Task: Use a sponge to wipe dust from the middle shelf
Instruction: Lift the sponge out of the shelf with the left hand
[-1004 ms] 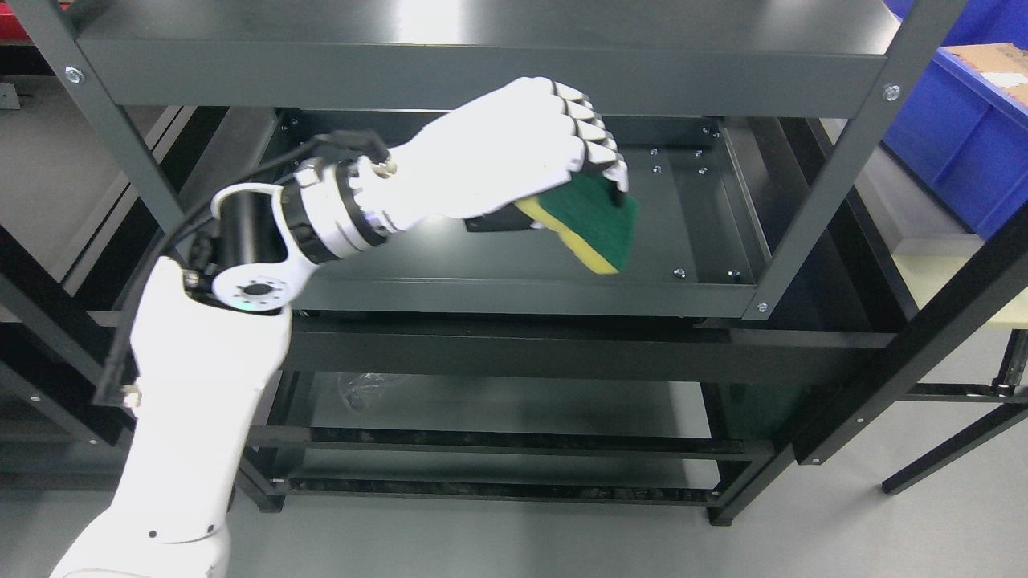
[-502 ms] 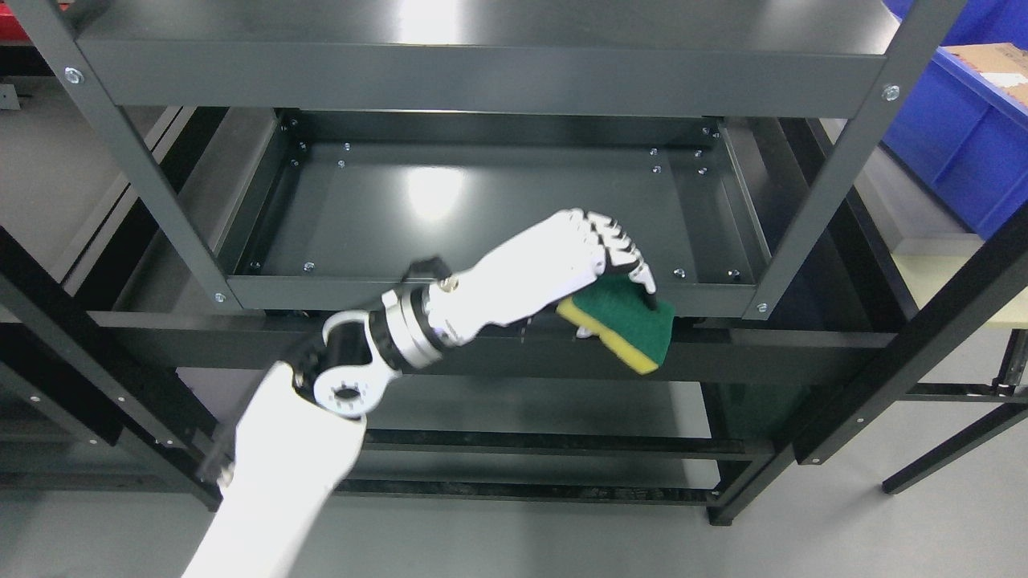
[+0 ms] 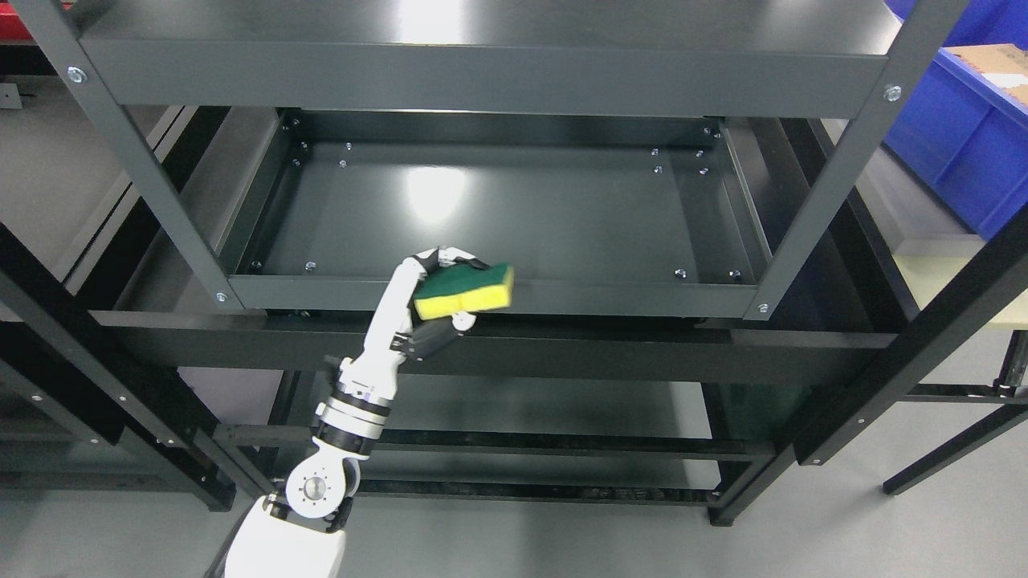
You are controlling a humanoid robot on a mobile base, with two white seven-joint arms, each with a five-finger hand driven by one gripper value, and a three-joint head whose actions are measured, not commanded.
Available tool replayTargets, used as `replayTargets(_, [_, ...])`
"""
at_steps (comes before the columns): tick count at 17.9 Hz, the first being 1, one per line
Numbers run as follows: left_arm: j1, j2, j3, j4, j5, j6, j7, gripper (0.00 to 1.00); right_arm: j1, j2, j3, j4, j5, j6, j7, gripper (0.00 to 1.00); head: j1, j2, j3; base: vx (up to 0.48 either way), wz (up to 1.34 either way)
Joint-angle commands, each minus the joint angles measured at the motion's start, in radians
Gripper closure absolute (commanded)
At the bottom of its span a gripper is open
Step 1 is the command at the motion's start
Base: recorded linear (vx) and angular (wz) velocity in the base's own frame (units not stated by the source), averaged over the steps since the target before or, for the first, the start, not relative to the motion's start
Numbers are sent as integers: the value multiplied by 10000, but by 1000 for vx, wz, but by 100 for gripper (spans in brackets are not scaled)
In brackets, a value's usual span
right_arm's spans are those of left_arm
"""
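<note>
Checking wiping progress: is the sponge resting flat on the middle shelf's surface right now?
No, the sponge is held in the left hand in front of the middle shelf, at its front lip, not on its surface.

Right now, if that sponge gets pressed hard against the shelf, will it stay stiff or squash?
The sponge probably squashes: its yellow foam looks soft. The green top seems rougher and may drag. It likely weighs little; the left hand holds it out easily.

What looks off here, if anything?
Nothing is spilled or damaged. One oddity: the left hand grips the sponge in front of the middle shelf's front lip, not on the tray surface, so no wiping contact shows.
</note>
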Motion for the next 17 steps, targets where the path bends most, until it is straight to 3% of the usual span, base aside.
replayTargets(1, [425, -1, 2077, -931, 1548, 1498, 98, 100, 0, -175, -5, -174, 0, -1, 29, 0, 0, 0, 0, 0, 0])
replayTargets(7, [26, -1, 1095, -1652, 1747, 1561, 205, 100, 0, -175, -5, -174, 0, -1, 29, 0, 0, 0, 0, 0, 0])
replayTargets(17, [41, -1, 1202, -1684, 2040, 2006, 328, 100, 0, -175, -5, -174, 0, -1, 29, 0, 0, 0, 0, 0, 0])
